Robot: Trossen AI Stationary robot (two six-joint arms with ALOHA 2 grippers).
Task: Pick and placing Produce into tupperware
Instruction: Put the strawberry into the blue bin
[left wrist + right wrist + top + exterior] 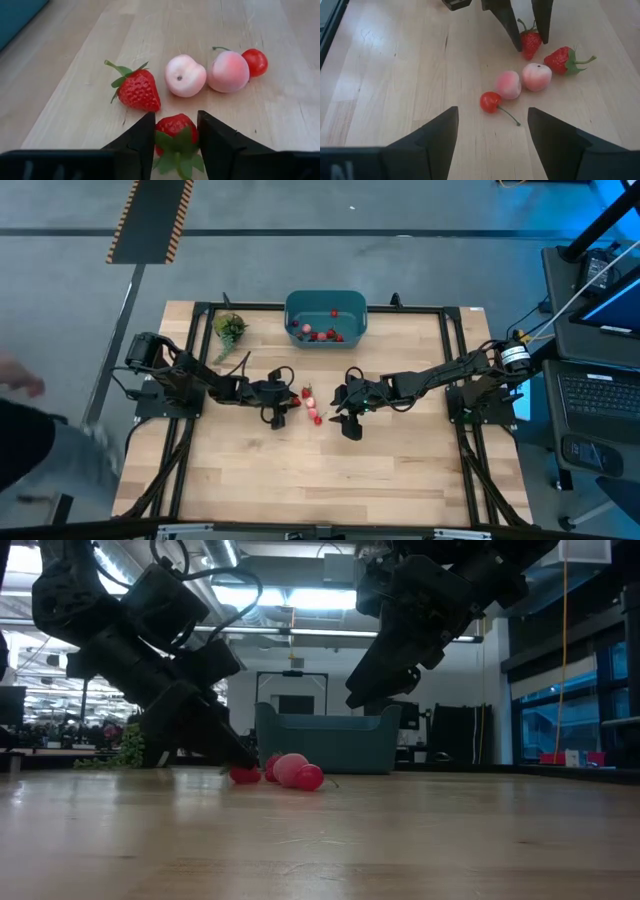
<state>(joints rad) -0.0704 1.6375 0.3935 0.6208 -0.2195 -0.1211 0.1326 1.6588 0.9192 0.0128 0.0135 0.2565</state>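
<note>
1. Closest to the left wrist camera, the left gripper (175,137) is squeezed tight on a small red plastic strawberry with a green leafy top (174,131), down on the wooden table (400,470).
2. From above, the left arm reaches low from the table's left edge toward the middle. The right arm reaches in from the right edge. The right gripper (492,132) hangs above the table with its fingers wide apart and nothing in them.
3. Only the wrist views show the loose pieces well: a second red strawberry (137,89), two pale pink peach-like fruits (185,75) touching side by side, and a tiny red cherry with a thin stem (490,101).
4. The low view shows the right gripper lifted well off the wood.
5. A teal-blue plastic tub with rounded corners (326,301) sits by the far edge with some red pieces (322,334) inside.
6. A green leafy plastic bunch (229,327) lies just left of the tub.
</note>
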